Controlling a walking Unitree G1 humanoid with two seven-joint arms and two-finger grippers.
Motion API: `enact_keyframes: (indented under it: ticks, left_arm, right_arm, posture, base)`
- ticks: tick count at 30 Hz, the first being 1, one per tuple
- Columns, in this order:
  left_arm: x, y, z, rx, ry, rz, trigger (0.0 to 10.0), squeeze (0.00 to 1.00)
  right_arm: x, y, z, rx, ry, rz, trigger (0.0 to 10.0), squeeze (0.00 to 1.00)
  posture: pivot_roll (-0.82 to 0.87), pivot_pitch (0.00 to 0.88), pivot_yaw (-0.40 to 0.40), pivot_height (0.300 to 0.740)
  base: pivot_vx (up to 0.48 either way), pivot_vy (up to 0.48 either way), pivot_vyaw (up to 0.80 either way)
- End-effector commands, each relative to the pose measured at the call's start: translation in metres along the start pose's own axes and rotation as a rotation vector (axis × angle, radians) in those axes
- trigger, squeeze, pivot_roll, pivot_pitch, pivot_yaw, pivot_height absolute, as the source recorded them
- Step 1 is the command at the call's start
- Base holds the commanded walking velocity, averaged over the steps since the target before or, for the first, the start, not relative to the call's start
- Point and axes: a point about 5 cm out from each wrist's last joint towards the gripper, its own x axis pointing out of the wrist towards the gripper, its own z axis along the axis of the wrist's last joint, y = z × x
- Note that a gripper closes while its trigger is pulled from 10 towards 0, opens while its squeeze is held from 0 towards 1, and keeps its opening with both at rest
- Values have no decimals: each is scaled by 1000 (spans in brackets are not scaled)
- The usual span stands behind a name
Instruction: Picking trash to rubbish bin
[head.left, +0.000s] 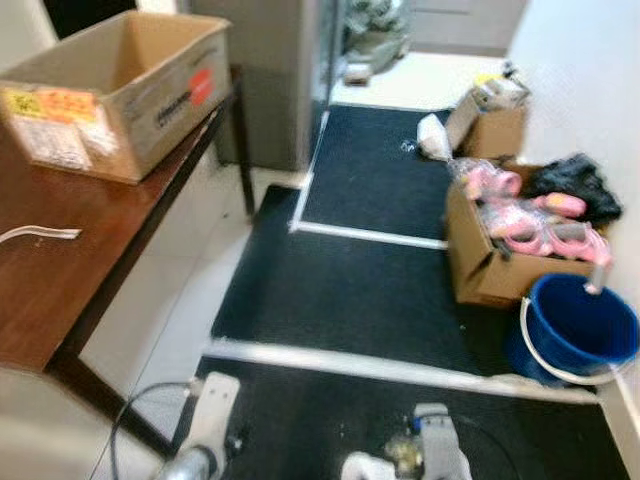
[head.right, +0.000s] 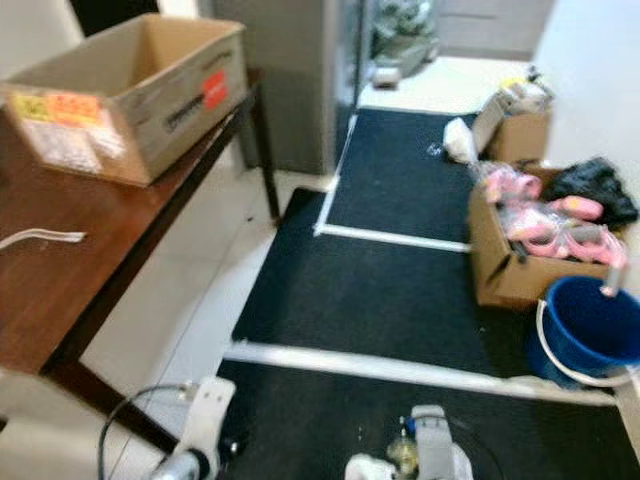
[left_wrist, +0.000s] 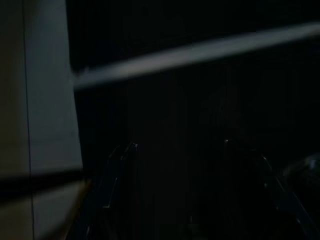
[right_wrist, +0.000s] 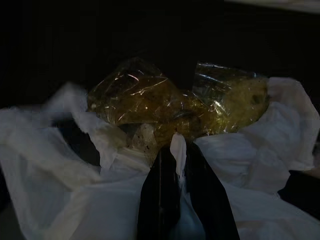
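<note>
Trash bag (right_wrist: 150, 165) is pinched in my right tool (right_wrist: 181, 150); I judge I'm carrying it, next reaching the blue bucket (head.left: 580, 330) to drop it.

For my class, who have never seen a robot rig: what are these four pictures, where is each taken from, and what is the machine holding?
The two bright pictures come from the humanoid robot's head cameras, looking down at a hallway: a brown wooden table with an open cardboard box, black floor mats and a blue plastic bucket. The two dark pictures come from wrist cameras. The right gripper pinches a crumpled white and clear plastic trash bundle. The left gripper hangs open above the dark mat.
</note>
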Motion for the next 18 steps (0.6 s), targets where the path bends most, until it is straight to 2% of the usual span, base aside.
enact_keyframes:
  ticks: [1,8,12,18]
  left_arm:
    - [-7,0,-20,-6,67,4,10000,0]
    - [-7,0,-18,-35,42,2,10000,0]
    - [-7,0,-18,-24,48,3,10000,0]
    - [-7,-1,-17,-31,44,-2,10000,0]
  right_arm:
    - [-1,4,-10,6,30,6,10000,0]
    - [-2,3,-11,2,30,4,10000,0]
    - [-2,3,-11,-3,36,14,10000,0]
    - [-1,5,-10,-24,28,31,10000,0]
  posture:
    - [-59,84,36,740]
    - [-59,79,33,740]
    - [-60,80,31,740]
    - [-61,81,33,740]
  base:
    - [0,0,-800]
    - [0,0,-800]
    - [0,0,-800]
    - [0,0,0]
